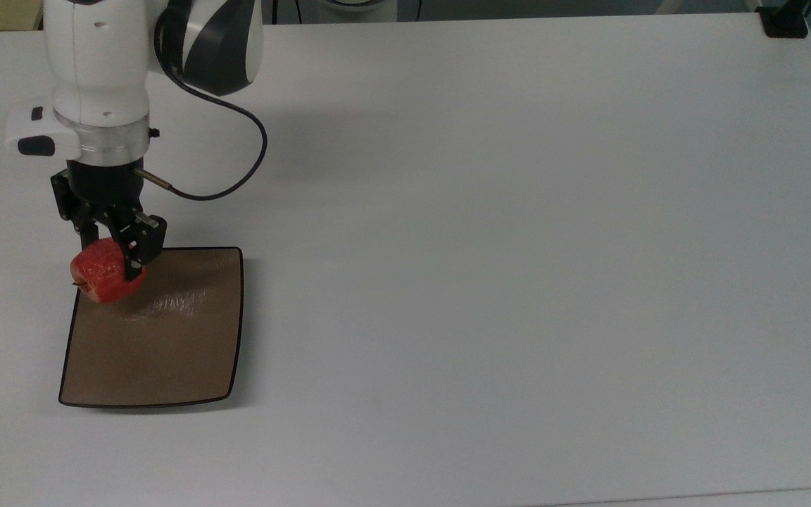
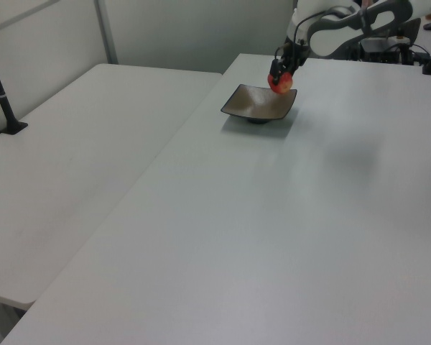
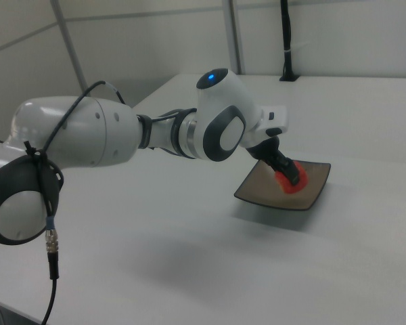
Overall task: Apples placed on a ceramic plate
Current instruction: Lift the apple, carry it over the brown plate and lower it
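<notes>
the black two-finger gripper [image 1: 111, 246] on the white panda arm [image 1: 99, 77] is clamped around the small red apple with pale mottled streaks [image 1: 104, 278], one finger on each side of the fruit, and carries it in the air. in the top view the apple overlaps the upper left corner of the square glossy brown ceramic plate with the thin dark rim [image 1: 166, 352]; in the left view the apple [image 2: 279, 83] hangs above the plate's far edge [image 2: 262, 97], and in the right view it [image 3: 290, 179] sits over the brown surface [image 3: 311, 196] without touching it. so the fruit appears to be over the plate's margin, not its middle. the risk from here is a release too near that corner: the apple is blocky-round, the plate curves up toward its edges, and a drop from height could make it bounce or roll over the rim onto the white table [image 1: 518, 246]. letting go while the arm is travelling sideways would add to that. a descent too far off-centre could also press the fruit or a finger on the raised rim and tip or shove the plate. moving further toward the plate's centre and lowering before opening would seem safer.
</notes>
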You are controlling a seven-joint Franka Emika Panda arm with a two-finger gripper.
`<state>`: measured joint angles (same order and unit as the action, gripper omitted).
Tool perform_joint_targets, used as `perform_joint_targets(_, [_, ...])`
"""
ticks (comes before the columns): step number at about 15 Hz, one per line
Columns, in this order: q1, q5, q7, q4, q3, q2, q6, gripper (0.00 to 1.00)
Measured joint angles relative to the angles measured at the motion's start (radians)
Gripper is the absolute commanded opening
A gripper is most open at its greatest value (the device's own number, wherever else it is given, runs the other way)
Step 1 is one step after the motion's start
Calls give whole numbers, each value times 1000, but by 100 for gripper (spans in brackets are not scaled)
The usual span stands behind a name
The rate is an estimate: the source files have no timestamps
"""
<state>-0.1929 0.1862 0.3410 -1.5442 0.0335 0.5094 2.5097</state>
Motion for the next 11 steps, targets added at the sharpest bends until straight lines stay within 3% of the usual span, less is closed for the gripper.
perform_joint_targets(1, [3, 0, 21, 11, 0, 14, 12, 79])
perform_joint_targets(2, [5, 1, 31, 20, 0, 25, 15, 100])
perform_joint_targets(11, [14, 46, 40, 39, 2, 47, 13, 100])
